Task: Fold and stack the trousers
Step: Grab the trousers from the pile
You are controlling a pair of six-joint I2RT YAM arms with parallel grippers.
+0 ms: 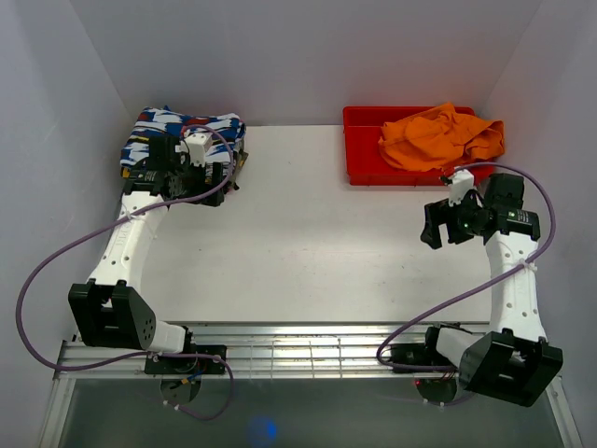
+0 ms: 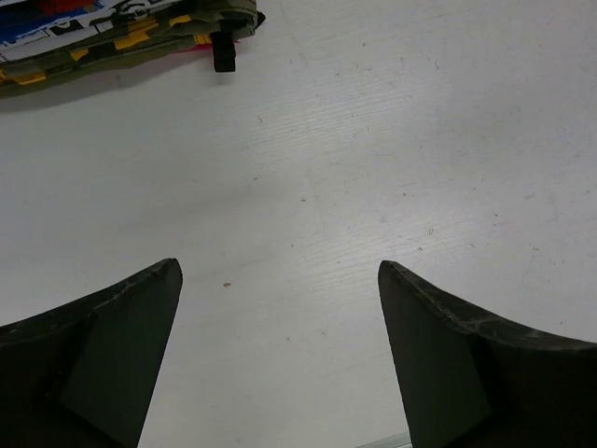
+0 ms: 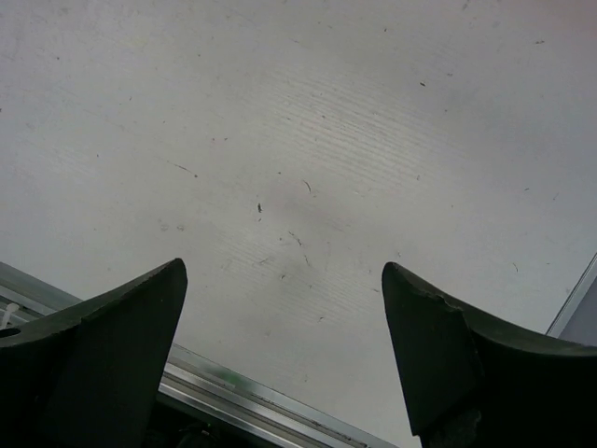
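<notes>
The bright-orange trousers lie crumpled in a red tray at the back right of the table. My right gripper is open and empty, hovering over bare table in front of the tray; its wrist view shows white tabletop and the metal rail between its fingers. My left gripper is open and empty at the back left, just in front of the folded pile; its wrist view shows bare table between its fingers. The trousers do not show in either wrist view.
A stack of blue, white and red patterned folded clothes sits at the back left corner; its edge shows in the left wrist view. White walls close the table on three sides. A metal rail runs along the near edge.
</notes>
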